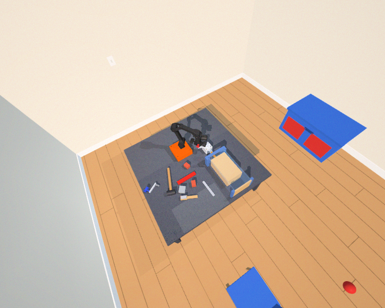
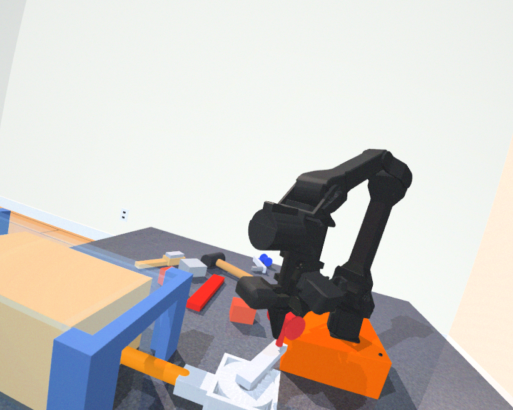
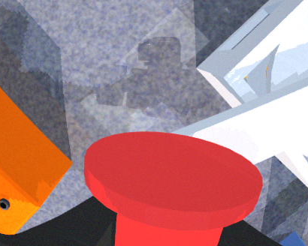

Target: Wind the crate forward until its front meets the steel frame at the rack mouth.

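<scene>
The tan crate [image 1: 226, 169] [image 2: 49, 282] sits flat inside the clear-panelled cubby, its front close behind the blue frame [image 1: 211, 155] [image 2: 115, 319] at the mouth. I cannot tell if they touch. An orange strap [image 2: 152, 364] runs from under the frame to the white winch [image 1: 206, 147] [image 2: 223, 388] [image 3: 270, 61]. The white crank arm [image 2: 259, 366] [image 3: 260, 131] is seated on the winch top and points toward the robot base. My gripper [image 1: 198, 143] [image 2: 284, 324] is shut on the crank's red knob [image 2: 291, 329] [image 3: 172, 174].
The arm's orange base [image 1: 180, 151] [image 2: 336, 355] [image 3: 20, 159] stands right beside the winch. A red block [image 2: 243, 310], a red bar [image 1: 186, 177] [image 2: 205, 292], a hammer [image 1: 169, 180] [image 2: 230, 267], a grey block [image 2: 192, 266] and a steel rule [image 1: 208, 188] lie on the bench.
</scene>
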Controlling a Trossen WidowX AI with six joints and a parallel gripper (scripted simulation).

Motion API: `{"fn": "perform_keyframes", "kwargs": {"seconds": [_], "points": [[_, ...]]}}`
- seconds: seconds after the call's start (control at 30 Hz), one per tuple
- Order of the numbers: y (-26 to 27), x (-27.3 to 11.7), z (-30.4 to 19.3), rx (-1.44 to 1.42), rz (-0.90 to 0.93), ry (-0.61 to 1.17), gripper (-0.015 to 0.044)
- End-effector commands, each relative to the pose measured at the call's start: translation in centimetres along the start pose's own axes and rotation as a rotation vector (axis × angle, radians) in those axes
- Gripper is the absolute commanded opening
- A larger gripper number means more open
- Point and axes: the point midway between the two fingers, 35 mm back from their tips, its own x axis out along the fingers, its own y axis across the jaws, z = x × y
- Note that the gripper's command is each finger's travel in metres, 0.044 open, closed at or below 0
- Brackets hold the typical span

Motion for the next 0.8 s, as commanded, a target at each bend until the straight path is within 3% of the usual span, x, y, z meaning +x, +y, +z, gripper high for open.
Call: {"fn": "perform_keyframes", "kwargs": {"seconds": [0.0, 0.77], "points": [[-0.7, 0.0, -0.9, 0.008, -0.014, 0.023, 0.0000], [-2.7, 0.0, -2.8, 0.008, -0.015, 0.025, 0.0000]]}}
